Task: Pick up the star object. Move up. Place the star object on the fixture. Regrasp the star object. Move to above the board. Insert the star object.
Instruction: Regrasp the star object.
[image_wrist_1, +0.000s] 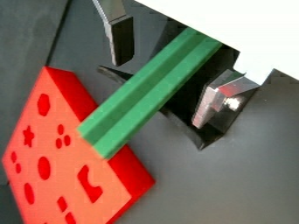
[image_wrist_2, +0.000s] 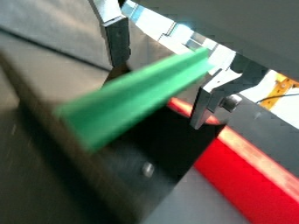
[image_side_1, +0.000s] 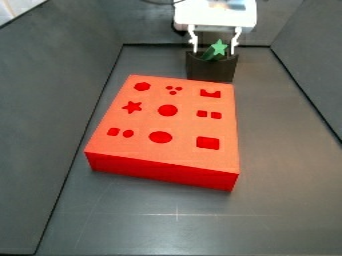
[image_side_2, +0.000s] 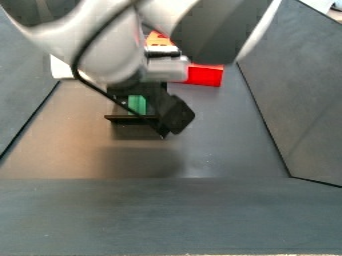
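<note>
The bright-green star object (image_wrist_1: 152, 92) lies across the notch of the dark fixture (image_wrist_1: 205, 131). My gripper (image_wrist_1: 170, 77) straddles it, open, with a gap between each finger and the green prism. One silver finger (image_wrist_2: 117, 45) stands clear of the star object (image_wrist_2: 135, 96), and the other finger sits closer to it. In a side view the star-shaped end (image_side_1: 215, 47) shows on top of the fixture (image_side_1: 211, 68) between the fingers, just behind the red board (image_side_1: 167, 125). In a side view the arm hides most of the star object (image_side_2: 135, 103).
The red board (image_wrist_1: 59, 149) with its shaped holes lies right beside the fixture (image_wrist_2: 152, 157). Raised dark walls (image_side_1: 301, 90) border the work floor on both sides. The arm's bulky links (image_side_2: 160, 30) hang over the fixture (image_side_2: 127, 120).
</note>
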